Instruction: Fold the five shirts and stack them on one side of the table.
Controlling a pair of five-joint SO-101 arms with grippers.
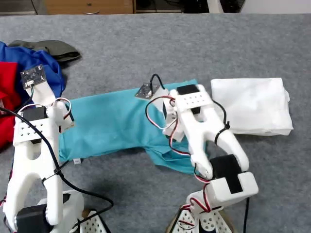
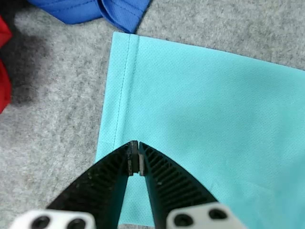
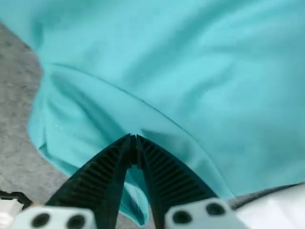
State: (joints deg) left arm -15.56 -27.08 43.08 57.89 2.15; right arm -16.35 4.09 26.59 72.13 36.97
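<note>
A teal shirt (image 1: 112, 124) lies spread across the middle of the grey table, its lower right part bunched into folds (image 1: 170, 158). My left gripper (image 2: 134, 160) is shut just inside the shirt's hemmed left edge (image 2: 121, 95), and the cloth beneath it lies flat. In the high view the left gripper (image 1: 66, 118) sits at that same edge. My right gripper (image 3: 133, 143) is shut over a crease in the teal shirt (image 3: 200, 71), above its right part (image 1: 167, 121). A folded white shirt (image 1: 250, 104) rests to the right.
Blue (image 1: 29, 60), red (image 1: 7, 92) and olive (image 1: 53, 48) shirts are heaped at the far left. Bare grey table (image 1: 146, 43) stretches behind the teal shirt, and more lies in front of it between the two arm bases. A wooden cabinet stands beyond the table.
</note>
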